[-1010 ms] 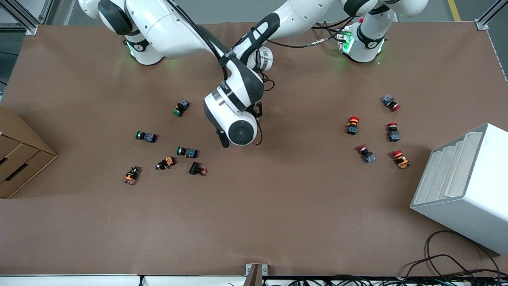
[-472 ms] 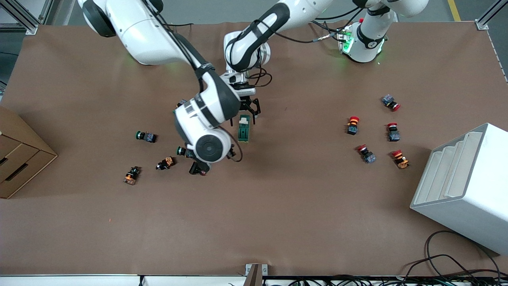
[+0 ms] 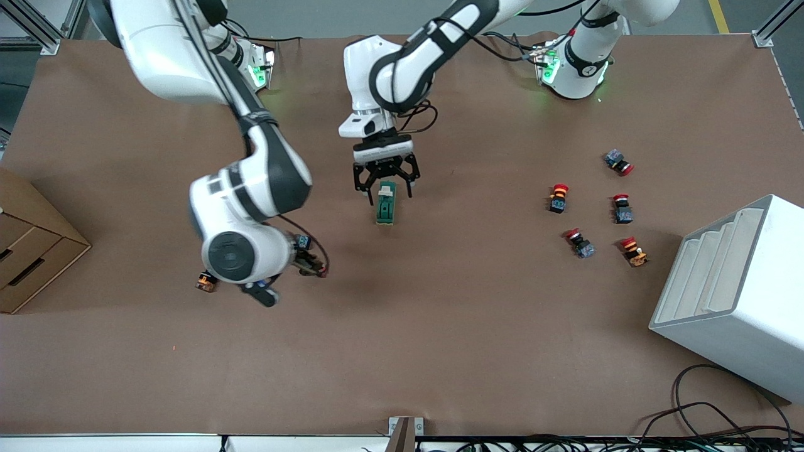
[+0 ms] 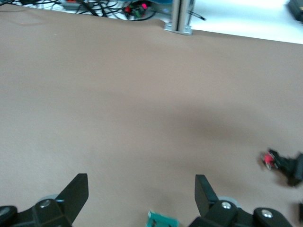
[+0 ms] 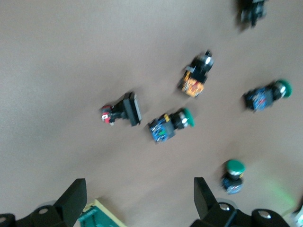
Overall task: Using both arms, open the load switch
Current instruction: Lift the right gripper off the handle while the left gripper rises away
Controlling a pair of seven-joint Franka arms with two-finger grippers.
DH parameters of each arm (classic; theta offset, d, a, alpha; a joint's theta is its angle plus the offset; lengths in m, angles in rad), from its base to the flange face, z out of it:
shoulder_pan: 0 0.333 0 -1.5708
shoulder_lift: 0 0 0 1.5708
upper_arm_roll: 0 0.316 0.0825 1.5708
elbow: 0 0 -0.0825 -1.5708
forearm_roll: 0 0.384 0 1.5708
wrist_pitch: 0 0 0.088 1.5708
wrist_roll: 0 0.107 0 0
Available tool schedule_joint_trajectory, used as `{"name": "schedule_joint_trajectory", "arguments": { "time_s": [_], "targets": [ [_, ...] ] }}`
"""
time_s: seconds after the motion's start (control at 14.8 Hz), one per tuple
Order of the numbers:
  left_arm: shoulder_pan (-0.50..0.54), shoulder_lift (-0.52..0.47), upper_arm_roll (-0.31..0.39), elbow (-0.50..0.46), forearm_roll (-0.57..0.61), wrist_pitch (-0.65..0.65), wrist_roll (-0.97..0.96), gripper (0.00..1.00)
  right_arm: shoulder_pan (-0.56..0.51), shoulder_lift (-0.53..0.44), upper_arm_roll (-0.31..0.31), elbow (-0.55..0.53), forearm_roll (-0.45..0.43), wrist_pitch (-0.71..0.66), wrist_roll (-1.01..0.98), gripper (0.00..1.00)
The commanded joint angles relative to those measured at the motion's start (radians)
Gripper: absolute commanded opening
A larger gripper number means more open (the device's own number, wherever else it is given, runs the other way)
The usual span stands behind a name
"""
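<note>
The load switch (image 3: 385, 205), a dark green block with a white tab, lies on the brown table near the middle. My left gripper (image 3: 387, 192) hangs open over its end toward the robots' bases, one finger to each side and neither touching it. In the left wrist view only a corner of the switch (image 4: 162, 220) shows, between the spread fingers (image 4: 79, 185). My right gripper (image 5: 138, 193) is open and holds nothing. Its wrist (image 3: 239, 254) is over the push buttons toward the right arm's end. The right wrist view catches one end of the switch (image 5: 97, 215).
Green-capped and orange push buttons (image 5: 170, 125) lie scattered under the right arm. Red-capped buttons (image 3: 558, 198) sit toward the left arm's end. A white slotted rack (image 3: 735, 282) stands at that end, and a cardboard box (image 3: 31, 245) at the right arm's end.
The right arm has swung off the load switch toward its own end of the table, uncovering it. The left gripper has risen over the switch's end. The switch has stayed put.
</note>
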State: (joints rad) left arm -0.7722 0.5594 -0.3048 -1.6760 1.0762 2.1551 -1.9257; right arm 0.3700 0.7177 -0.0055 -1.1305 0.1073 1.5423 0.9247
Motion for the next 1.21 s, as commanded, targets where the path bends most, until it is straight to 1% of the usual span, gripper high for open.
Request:
{"name": "schedule_joint_trajectory", "arguments": {
  "time_s": [0.0, 0.2, 0.27, 0.34, 0.54, 0.67, 0.74, 0.81, 0.88, 0.94, 1.01, 1.08, 1.15],
  "targets": [
    [0.097, -0.093, -0.004, -0.007, -0.144, 0.000, 0.175, 0.99, -0.083, -0.119, 0.018, -0.103, -0.049, -0.008, -0.226, 1.00],
    [0.236, -0.177, -0.004, 0.016, -0.341, -0.001, 0.400, 1.00, -0.161, -0.214, 0.019, -0.172, -0.132, -0.004, -0.450, 1.00],
    [0.282, -0.196, -0.004, 0.028, -0.390, -0.013, 0.466, 1.00, -0.190, -0.233, 0.019, -0.179, -0.153, -0.004, -0.508, 1.00],
    [0.322, -0.211, -0.005, 0.047, -0.430, -0.053, 0.534, 1.00, -0.222, -0.250, 0.019, -0.184, -0.164, -0.004, -0.585, 1.00],
    [0.424, -0.211, 0.001, 0.203, -0.589, -0.229, 0.785, 1.00, -0.347, -0.317, 0.021, -0.210, -0.164, -0.011, -0.803, 1.00],
    [0.493, -0.213, 0.000, 0.275, -0.636, -0.322, 0.917, 1.00, -0.405, -0.345, 0.021, -0.212, -0.164, -0.028, -0.886, 1.00],
    [0.537, -0.214, -0.007, 0.292, -0.677, -0.352, 0.974, 1.00, -0.419, -0.359, 0.021, -0.207, -0.164, -0.043, -0.891, 1.00],
    [0.578, -0.229, 0.001, 0.300, -0.737, -0.365, 1.082, 1.00, -0.422, -0.369, 0.019, -0.204, -0.164, -0.059, -0.892, 1.00],
    [0.593, -0.261, 0.018, 0.300, -0.795, -0.371, 1.205, 1.00, -0.422, -0.376, 0.019, -0.201, -0.163, -0.080, -0.891, 1.00],
    [0.609, -0.279, 0.056, 0.300, -0.835, -0.395, 1.296, 1.00, -0.412, -0.376, 0.024, -0.187, -0.175, -0.109, -0.889, 1.00],
    [0.643, -0.303, 0.068, 0.299, -0.869, -0.444, 1.361, 1.00, -0.396, -0.374, 0.025, -0.164, -0.202, -0.154, -0.888, 1.00],
    [0.692, -0.326, 0.076, 0.292, -0.937, -0.489, 1.422, 1.00, -0.375, -0.374, 0.027, -0.126, -0.233, -0.194, -0.891, 1.00],
    [0.741, -0.343, 0.078, 0.285, -1.005, -0.506, 1.491, 1.00, -0.367, -0.373, 0.028, -0.108, -0.235, -0.205, -0.891, 1.00]
  ]
}}
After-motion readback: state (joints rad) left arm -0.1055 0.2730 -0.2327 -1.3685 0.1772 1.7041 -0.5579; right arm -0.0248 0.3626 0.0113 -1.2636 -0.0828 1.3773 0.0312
